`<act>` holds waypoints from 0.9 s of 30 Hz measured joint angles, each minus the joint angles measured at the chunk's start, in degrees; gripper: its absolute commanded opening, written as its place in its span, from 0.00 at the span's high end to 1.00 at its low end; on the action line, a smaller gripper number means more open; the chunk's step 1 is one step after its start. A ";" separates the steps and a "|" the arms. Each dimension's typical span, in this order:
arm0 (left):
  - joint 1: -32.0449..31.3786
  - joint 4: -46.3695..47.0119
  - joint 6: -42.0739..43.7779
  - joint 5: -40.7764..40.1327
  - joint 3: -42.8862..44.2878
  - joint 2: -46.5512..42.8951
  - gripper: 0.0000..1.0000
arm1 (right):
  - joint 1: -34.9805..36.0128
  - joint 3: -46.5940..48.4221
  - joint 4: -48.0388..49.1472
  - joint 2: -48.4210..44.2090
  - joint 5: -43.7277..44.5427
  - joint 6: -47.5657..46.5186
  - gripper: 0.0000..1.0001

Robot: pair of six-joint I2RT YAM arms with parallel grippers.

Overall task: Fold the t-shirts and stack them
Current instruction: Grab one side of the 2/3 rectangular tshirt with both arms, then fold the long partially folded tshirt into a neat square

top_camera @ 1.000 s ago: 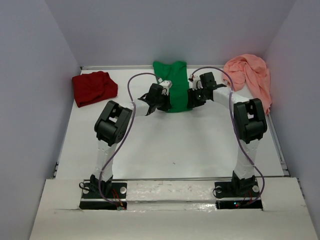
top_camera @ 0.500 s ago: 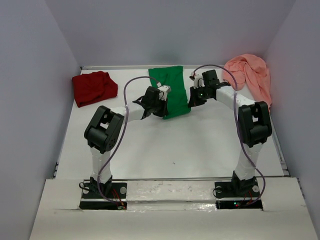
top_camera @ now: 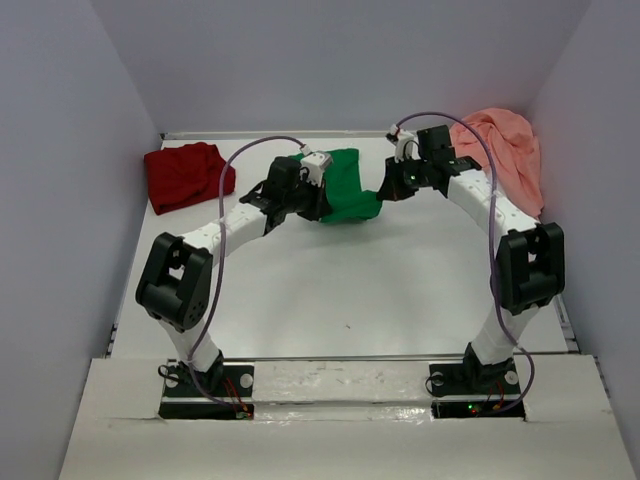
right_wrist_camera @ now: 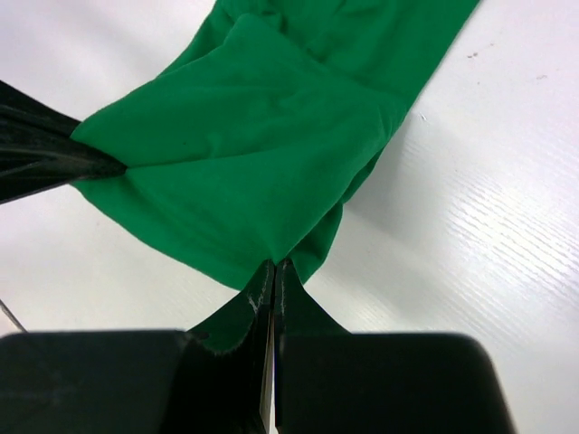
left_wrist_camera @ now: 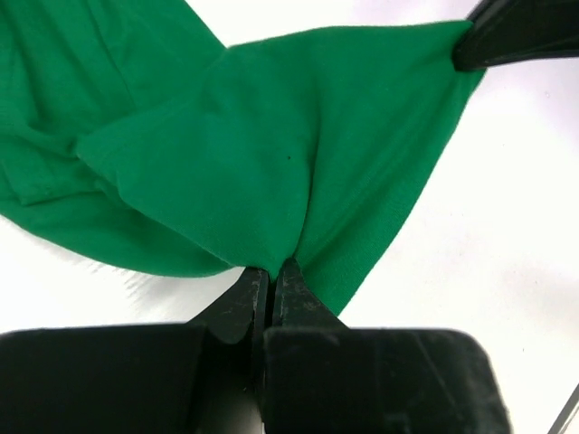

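Left gripper (left_wrist_camera: 270, 276) and right gripper (right_wrist_camera: 273, 267) clamp opposite sides of the green shirt (top_camera: 348, 190), seemingly to fold it evenly.

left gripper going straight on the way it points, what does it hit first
The green t-shirt that the left gripper pinches; cloth fills the path ahead. The right gripper probably sits off to one side.
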 measured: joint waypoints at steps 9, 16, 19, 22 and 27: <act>6.86 0.28 -1.36 0.85 5.66 3.10 1.00 | 0.07 14.71 -1.05 11.02 -1.68 1.14 1.00; 9.55 0.63 -0.87 -3.21 15.39 11.93 1.00 | 0.20 31.54 -1.22 26.73 -0.42 2.29 1.00; 9.99 0.28 -0.33 -4.07 19.50 15.54 1.00 | 0.26 38.71 -1.66 33.03 0.48 2.58 1.00; 10.27 -0.44 0.46 -4.61 23.96 18.97 1.00 | 0.42 43.71 -2.23 36.81 1.09 2.64 1.00; 11.06 -0.61 2.25 -5.25 29.88 24.17 0.04 | 0.61 48.13 -2.43 40.28 2.29 3.28 0.50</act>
